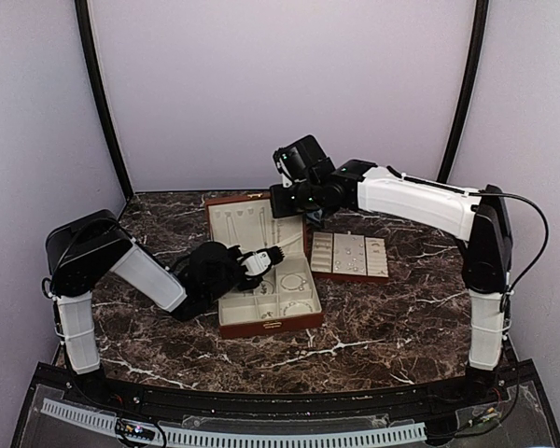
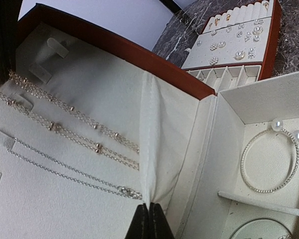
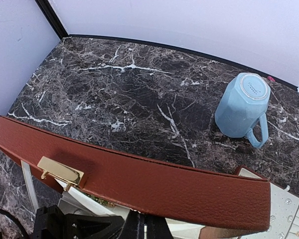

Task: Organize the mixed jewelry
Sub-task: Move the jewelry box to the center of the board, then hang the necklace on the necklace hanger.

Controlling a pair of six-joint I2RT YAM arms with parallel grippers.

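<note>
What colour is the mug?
The mug is light blue, seen best in the right wrist view.

You're reaching with the left arm (image 1: 121,271) folded, its elbow standing high near the worktop's (image 1: 392,317) left edge and its forearm running low toward the middle. The left gripper (image 2: 150,214) is sitting with its jaws pressed together. Your right arm (image 1: 420,201) is stretching from the right edge toward the far middle, and the right gripper (image 3: 142,225) is likewise pinched closed.
</note>
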